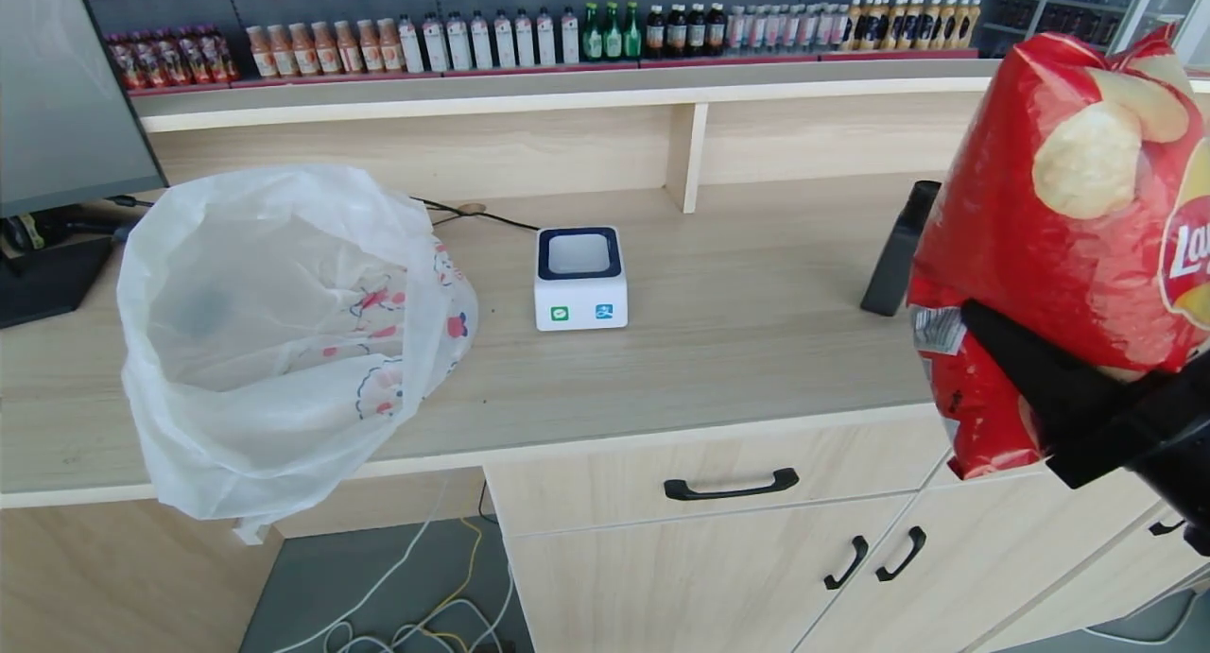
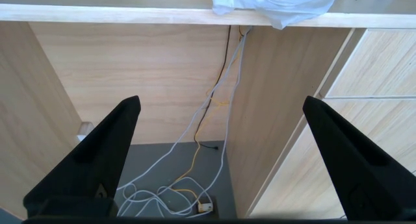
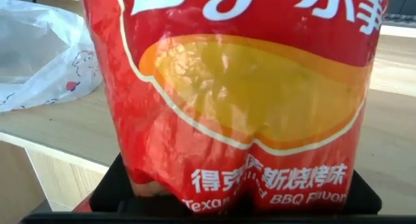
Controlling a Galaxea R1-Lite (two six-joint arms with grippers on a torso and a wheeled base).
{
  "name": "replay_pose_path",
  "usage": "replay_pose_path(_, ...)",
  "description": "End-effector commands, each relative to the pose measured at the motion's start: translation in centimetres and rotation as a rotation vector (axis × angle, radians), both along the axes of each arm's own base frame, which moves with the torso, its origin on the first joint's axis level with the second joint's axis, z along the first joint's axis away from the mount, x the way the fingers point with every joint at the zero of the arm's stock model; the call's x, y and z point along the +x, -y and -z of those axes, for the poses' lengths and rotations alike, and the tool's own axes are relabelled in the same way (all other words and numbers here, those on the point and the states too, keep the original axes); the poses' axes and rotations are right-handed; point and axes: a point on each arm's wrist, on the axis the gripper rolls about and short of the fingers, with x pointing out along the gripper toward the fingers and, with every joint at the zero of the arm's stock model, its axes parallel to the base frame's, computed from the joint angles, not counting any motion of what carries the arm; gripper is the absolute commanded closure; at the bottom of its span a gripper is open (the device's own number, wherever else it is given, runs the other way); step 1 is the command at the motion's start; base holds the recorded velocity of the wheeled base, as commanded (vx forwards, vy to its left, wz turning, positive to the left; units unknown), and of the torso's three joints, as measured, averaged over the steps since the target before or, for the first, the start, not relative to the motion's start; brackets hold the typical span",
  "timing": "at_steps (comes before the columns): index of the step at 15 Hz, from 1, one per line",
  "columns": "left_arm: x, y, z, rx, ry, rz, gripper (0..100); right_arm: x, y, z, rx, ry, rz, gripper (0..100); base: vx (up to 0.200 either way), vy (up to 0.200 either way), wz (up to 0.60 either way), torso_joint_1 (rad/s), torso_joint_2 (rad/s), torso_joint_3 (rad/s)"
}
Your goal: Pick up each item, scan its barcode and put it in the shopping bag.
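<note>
Jaws: R gripper [image 1: 1002, 351] clamped on chip bag [image 1: 1068, 209], partly cropped; L gripper [image 2: 221, 104] wide apart.

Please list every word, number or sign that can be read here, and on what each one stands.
"BBQ Flavor", after a creased "Texa": low on the chip bag, right wrist view.
Chinese characters beside it and the large white letters: folded or cut off, not readable whole.
Scanner: two small icons, no words.
Bottles: labels too small to read.
Shopping bag: drawings only.
</note>
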Motion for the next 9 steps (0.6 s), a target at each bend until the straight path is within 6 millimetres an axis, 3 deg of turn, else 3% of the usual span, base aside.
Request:
replay_pose_path(1,0.0,0.0,0.0,0.003,0.0,0.0,0,0.9,-0.6,-0.8,0.012,0.019,-0.004,100,0.0,0.0,0.0,0.0,0.0,0.0)
replay_pose_path(3,0.0,0.0,0.0,0.006,0.0,0.0,0,1.3,-0.4,-0.8,0.03,0.012,0.011,100,0.0,0.0,0.0,0.0,0.0,0.0)
replay_pose_path(5,0.0,0.0,0.0,0.006,0.0,0.0,0,2.0,-0.6,-2.0,0.058,0.046,0.015,100,0.0,0.0,0.0,0.0,0.0,0.0)
replay_pose_path(7,0.0,0.0,0.0,0.004,0.0,0.0,0,2.6,-0.8,-2.6,0.07,0.063,0.016,100,-0.2,0.0,0.0,0.002,0.0,0.002)
replay_pose_path(9,0.0,0.0,0.0,0.006,0.0,0.0,0,2.9,-1.0,-2.8,0.072,0.067,0.015,100,0.0,0.0,0.0,0.0,0.0,0.0)
